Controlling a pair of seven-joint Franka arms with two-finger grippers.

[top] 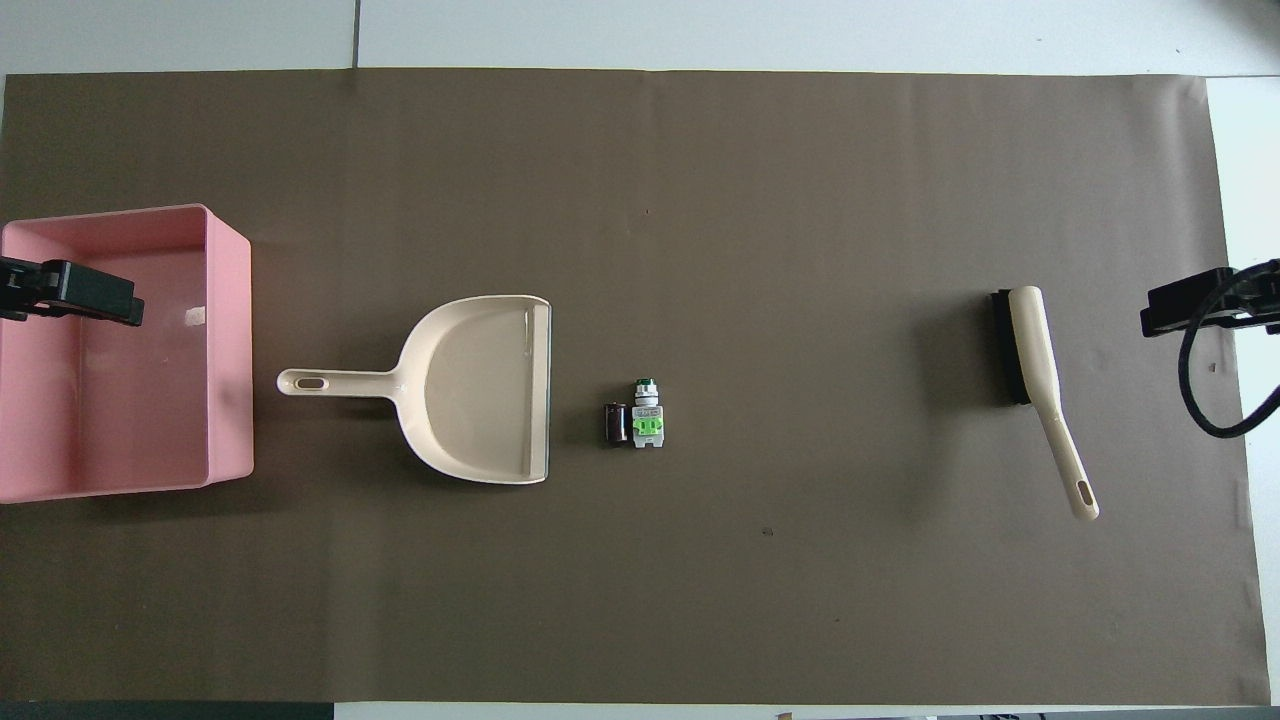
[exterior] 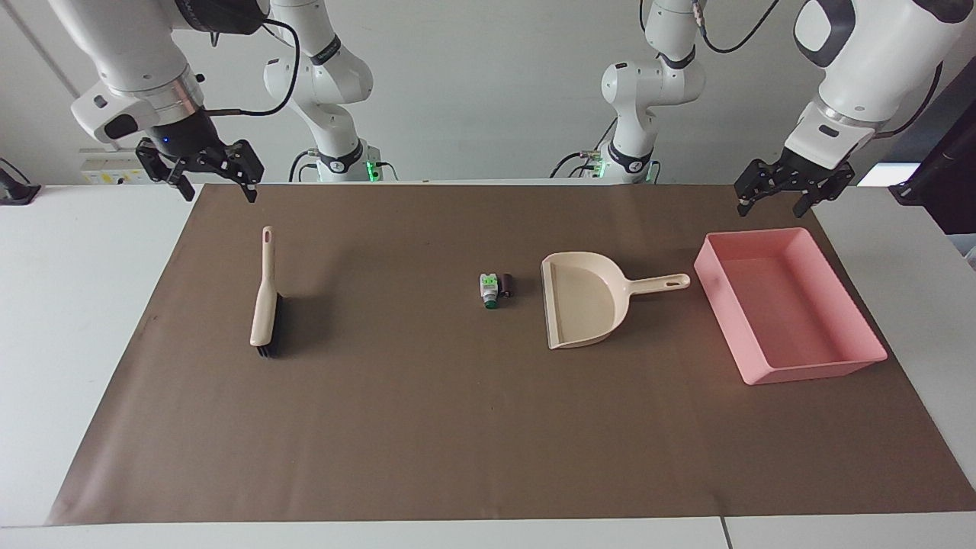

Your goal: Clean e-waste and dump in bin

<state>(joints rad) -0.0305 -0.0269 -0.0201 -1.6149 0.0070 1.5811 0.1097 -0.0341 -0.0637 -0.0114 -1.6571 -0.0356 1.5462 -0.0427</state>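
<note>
The e-waste lies mid-mat: a white piece with green marks (exterior: 487,288) touching a dark cylinder (exterior: 506,285); both also show in the overhead view, the white piece (top: 648,420) and the cylinder (top: 615,423). The pink bin (exterior: 808,374) stands at the left arm's end of the mat and shows in the overhead view (top: 230,340). My left gripper (exterior: 770,207) hangs open and empty in the air over the inside of the bin. My right gripper (exterior: 218,194) hangs open and empty above the mat's edge near the brush handle.
A cream dustpan (exterior: 583,301) lies between the e-waste and the bin, its mouth toward the e-waste and its handle toward the bin. A cream brush with black bristles (exterior: 264,297) lies toward the right arm's end. A brown mat (exterior: 427,427) covers the table.
</note>
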